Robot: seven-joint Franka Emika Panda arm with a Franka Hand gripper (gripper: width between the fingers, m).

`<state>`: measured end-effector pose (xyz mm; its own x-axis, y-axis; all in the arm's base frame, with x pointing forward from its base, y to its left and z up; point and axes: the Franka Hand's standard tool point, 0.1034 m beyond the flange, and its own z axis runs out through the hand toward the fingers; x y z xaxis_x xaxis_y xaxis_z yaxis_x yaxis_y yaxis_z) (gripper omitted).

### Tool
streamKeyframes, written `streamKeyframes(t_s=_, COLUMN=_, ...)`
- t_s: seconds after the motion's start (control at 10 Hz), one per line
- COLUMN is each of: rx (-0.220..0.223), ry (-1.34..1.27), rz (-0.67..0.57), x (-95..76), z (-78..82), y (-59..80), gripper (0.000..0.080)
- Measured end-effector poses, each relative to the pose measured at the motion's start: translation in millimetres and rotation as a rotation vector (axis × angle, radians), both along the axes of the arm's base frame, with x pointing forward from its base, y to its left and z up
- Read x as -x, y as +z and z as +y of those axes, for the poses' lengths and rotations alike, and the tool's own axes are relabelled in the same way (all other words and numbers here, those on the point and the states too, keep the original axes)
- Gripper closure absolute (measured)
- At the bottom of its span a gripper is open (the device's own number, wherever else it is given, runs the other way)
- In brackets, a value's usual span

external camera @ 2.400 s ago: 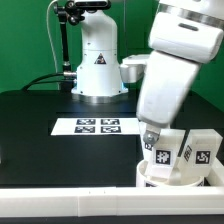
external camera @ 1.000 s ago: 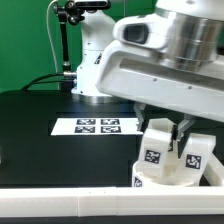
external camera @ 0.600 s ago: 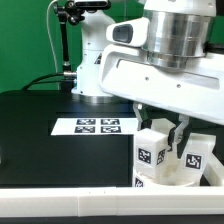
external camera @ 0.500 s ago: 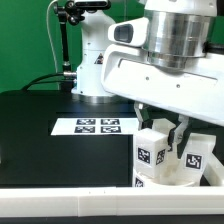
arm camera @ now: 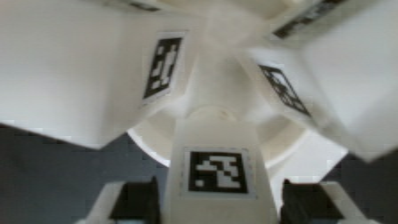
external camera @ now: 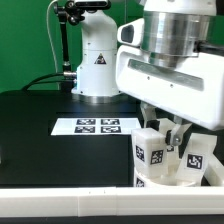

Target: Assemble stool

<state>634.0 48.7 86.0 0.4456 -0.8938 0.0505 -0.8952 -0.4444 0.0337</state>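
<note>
**Mia:** White plastic everywhere! The round seat (external camera: 165, 176) sits on the black surface (external camera: 40, 120), close to the white rail (external camera: 60, 205), at the exterior view's right. Three legs stand up in it.

**Sam:** And the hand (external camera: 172, 135)?

**Mia:** It is down over the back leg (external camera: 151, 152) in the exterior view. The wrist view shows a tagged leg (arm camera: 221, 170) between the two fingers (arm camera: 132, 198). It looks shut on that leg, but the touch is hard to see.

**Sam:** What could go wrong?

**Mia:** The leg may sit crooked in its hole. Then a twist could jam it or turn the whole seat. The hand could also bump the other two legs, which stand just beside it.

**Sam:** Anything else in the seat?

**Mia:** Only legs. The marker board (external camera: 96, 126) lies apart, carrying nothing.
</note>
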Motion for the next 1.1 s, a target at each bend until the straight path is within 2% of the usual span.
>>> streamKeyframes(t_s=0.2, rx=-0.019, ry=-0.184, rz=-0.056, x=-2.0, z=2.2, y=-0.5, gripper=0.0466)
streamKeyframes(t_s=0.5, rx=-0.07, ry=-0.416, rz=-0.127, x=-6.0, z=10.1, y=-0.9, gripper=0.0466)
streamKeyframes(t_s=1.1, rx=-0.194, ry=-0.872, rz=-0.146, x=-13.1, z=26.5, y=-0.6, gripper=0.0466)
